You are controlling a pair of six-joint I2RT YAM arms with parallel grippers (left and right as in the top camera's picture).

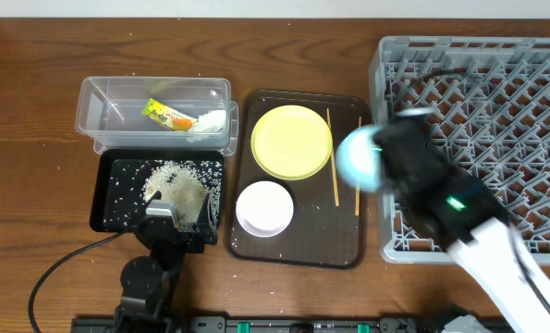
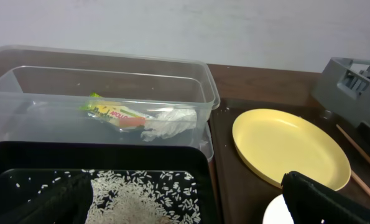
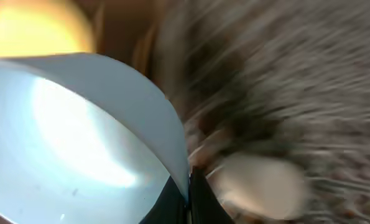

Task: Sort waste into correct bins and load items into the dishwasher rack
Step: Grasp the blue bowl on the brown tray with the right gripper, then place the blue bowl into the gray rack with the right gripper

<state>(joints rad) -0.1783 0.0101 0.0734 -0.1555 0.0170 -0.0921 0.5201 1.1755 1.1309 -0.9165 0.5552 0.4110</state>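
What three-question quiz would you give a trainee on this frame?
1. True or false: the snack wrapper and the crumpled tissue both lie in the clear tub.
2. What is the right claw gripping? A) yellow plate B) light blue bowl C) white bowl
3. Fill in: ___ chopsticks lie on the brown serving tray.

Key: 1 true; 2 B, pinched at its rim; 3 two.
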